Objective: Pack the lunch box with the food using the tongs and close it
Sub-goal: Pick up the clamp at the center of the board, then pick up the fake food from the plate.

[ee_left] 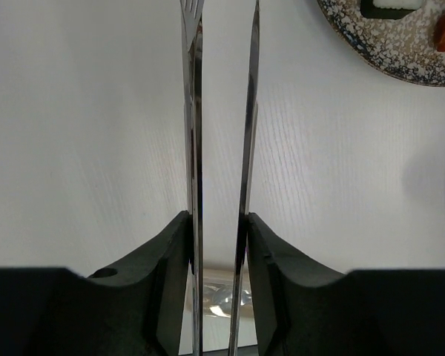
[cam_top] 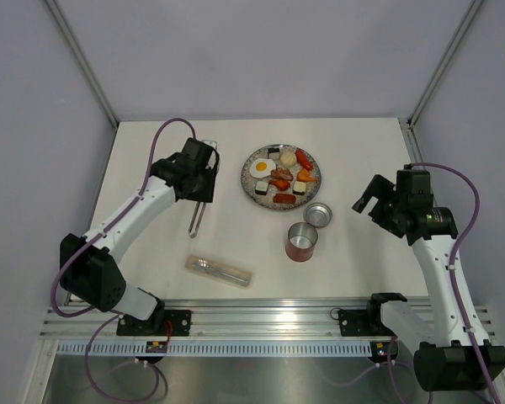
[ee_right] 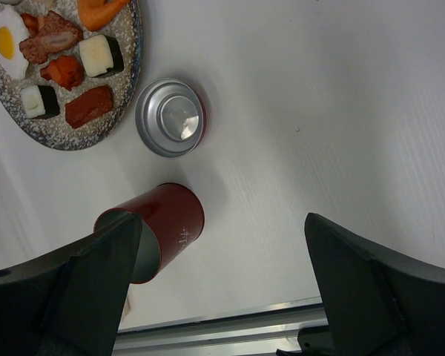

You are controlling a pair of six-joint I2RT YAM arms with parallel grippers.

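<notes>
My left gripper (cam_top: 204, 190) (ee_left: 219, 219) is shut on the slim silver tongs (cam_top: 198, 217) (ee_left: 194, 133), one finger pressing on each arm. The tongs' tips point away from the wrist camera, over the table left of the plate. The red lunch box (cam_top: 301, 241) (ee_right: 163, 222) stands open at centre, showing its metal inside. Its lid (cam_top: 319, 215) (ee_right: 170, 117) lies upside down just behind it. The food, with a fried egg (cam_top: 262, 167) (ee_right: 6, 41), a sausage (ee_right: 89, 106) and sushi blocks, sits on the speckled plate (cam_top: 261, 195) (ee_right: 67, 137). My right gripper (cam_top: 366, 200) (ee_right: 222, 222) hangs open to the right of the box.
A clear packet with cutlery inside (cam_top: 219, 271) (ee_left: 219, 297) lies near the front edge, left of the lunch box. The metal rail (cam_top: 269, 318) runs along the near edge. Grey walls close in the back and both sides.
</notes>
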